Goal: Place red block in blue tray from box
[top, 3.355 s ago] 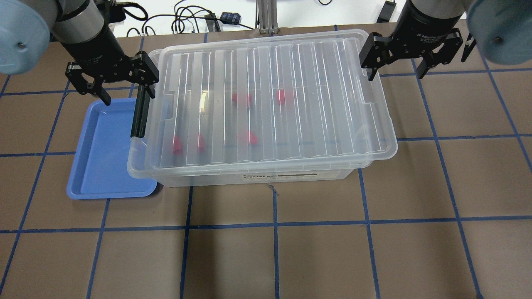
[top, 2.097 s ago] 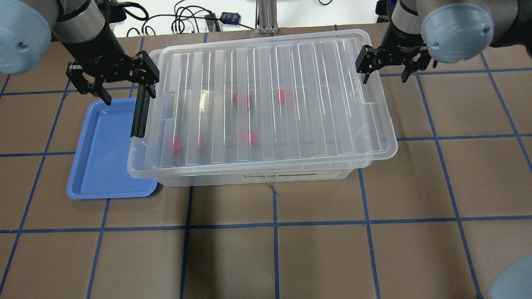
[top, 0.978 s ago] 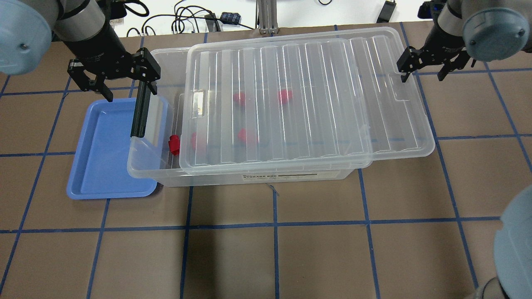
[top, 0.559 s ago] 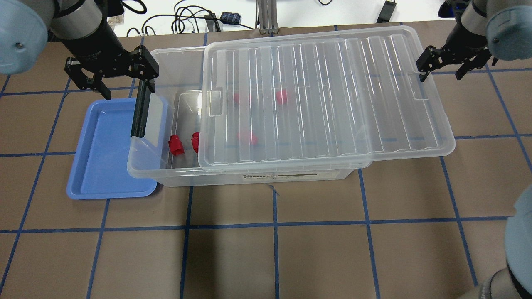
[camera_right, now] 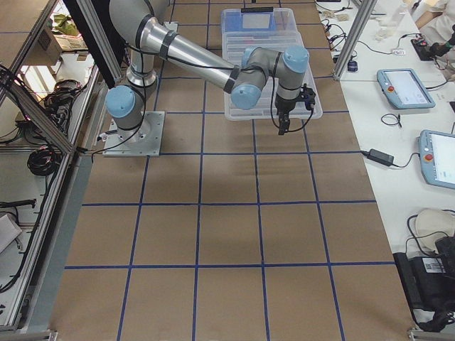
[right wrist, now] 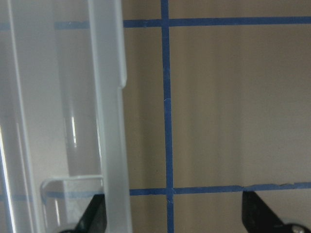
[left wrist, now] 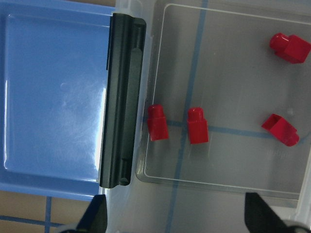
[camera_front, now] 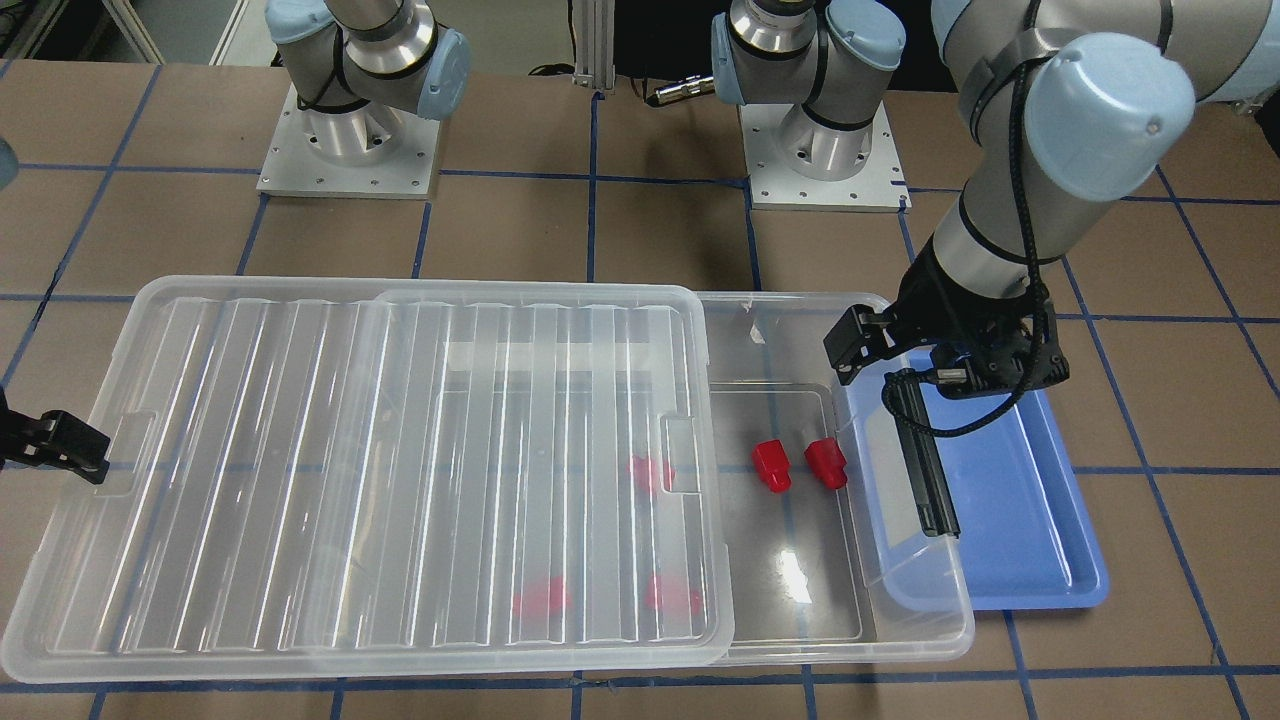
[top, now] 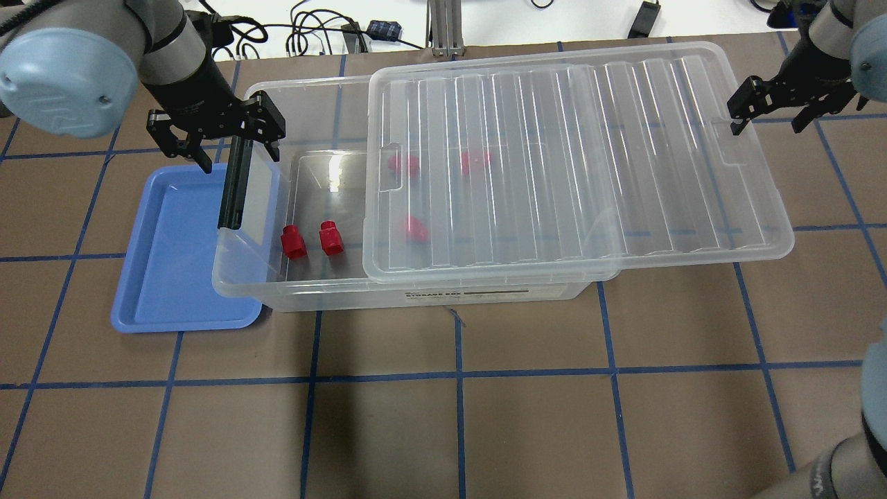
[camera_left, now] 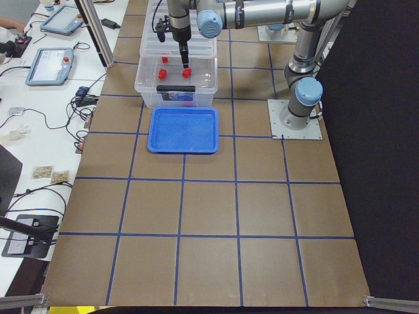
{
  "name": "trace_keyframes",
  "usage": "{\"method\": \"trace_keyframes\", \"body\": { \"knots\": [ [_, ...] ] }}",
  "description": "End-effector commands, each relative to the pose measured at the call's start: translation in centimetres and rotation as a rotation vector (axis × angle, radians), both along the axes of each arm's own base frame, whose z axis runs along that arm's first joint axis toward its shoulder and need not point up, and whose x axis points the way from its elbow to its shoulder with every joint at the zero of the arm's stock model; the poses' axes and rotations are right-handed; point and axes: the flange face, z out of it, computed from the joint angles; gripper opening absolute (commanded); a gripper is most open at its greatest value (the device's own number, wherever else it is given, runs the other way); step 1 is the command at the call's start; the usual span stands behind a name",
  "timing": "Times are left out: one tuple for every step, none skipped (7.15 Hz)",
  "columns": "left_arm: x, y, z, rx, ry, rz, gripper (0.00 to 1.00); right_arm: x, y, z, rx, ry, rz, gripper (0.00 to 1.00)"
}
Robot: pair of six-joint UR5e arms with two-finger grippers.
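Observation:
The clear box [top: 312, 296] stands mid-table, its ribbed lid [top: 575, 152] slid off toward the right, the left end uncovered. Two red blocks [top: 294, 242] [top: 331, 238] lie bare inside; three more show blurred under the lid. The blue tray [top: 173, 263] lies empty at the box's left end. My left gripper [top: 239, 156] is open and empty above the black latch bar [top: 234, 187]; its wrist view shows the blocks [left wrist: 157, 122] below. My right gripper [top: 769, 125] is open, one finger hooked against the lid's right rim [right wrist: 109, 121].
The lid [camera_front: 300, 480] overhangs the box far to its right side. Brown table with blue tape grid in front. Cables and a metal post [top: 443, 28] lie behind the box. Both arm bases [camera_front: 820, 150] stand behind the box.
The right gripper has moved right and dragged the lid with it, baring the box's left end and two red blocks. The left gripper has shifted slightly right over the latch bar.

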Motion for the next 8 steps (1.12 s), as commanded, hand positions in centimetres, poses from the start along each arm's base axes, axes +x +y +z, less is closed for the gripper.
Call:
{"method": "trace_keyframes", "body": {
  "knots": [
    [-0.8, -0.4, -5.0, 0.02, 0.005, -0.013, 1.0, -0.5, 0.1, 0.0, -0.002, -0.005, -0.007, 0.98],
    [-2.6, -0.4, -7.4, 0.015, 0.004, -0.026, 1.0, -0.3, -0.1, 0.7, -0.013, -0.008, -0.013, 1.0],
    [-3.8, -0.5, -8.7, 0.008, 0.001, -0.001, 1.0, 0.7, 0.0, 2.3, -0.039, -0.005, -0.007, 1.0],
    [-4.1, -0.7, -9.5, 0.023, 0.003, -0.003, 0.98, 2.7, 1.3, 6.3, -0.089, -0.003, 0.0, 1.0],
    [-4.1, -0.4, -11.1, 0.052, 0.002, -0.003, 0.97, 4.9, 3.2, 9.5, -0.093, -0.005, 0.001, 1.0],
    [-4.2, -0.1, -12.5, 0.08, 0.014, -0.004, 0.9, 7.5, 5.1, 12.4, -0.098, -0.009, -0.017, 1.0],
    [-4.4, -0.3, -13.3, 0.094, 0.034, -0.002, 0.9, 11.1, 7.0, 14.8, -0.111, -0.018, -0.068, 1.0],
    [-4.4, -0.5, -14.1, 0.108, 0.036, -0.002, 0.87, 15.6, 8.8, 16.5, -0.112, -0.025, -0.09, 1.0]
  ]
}}
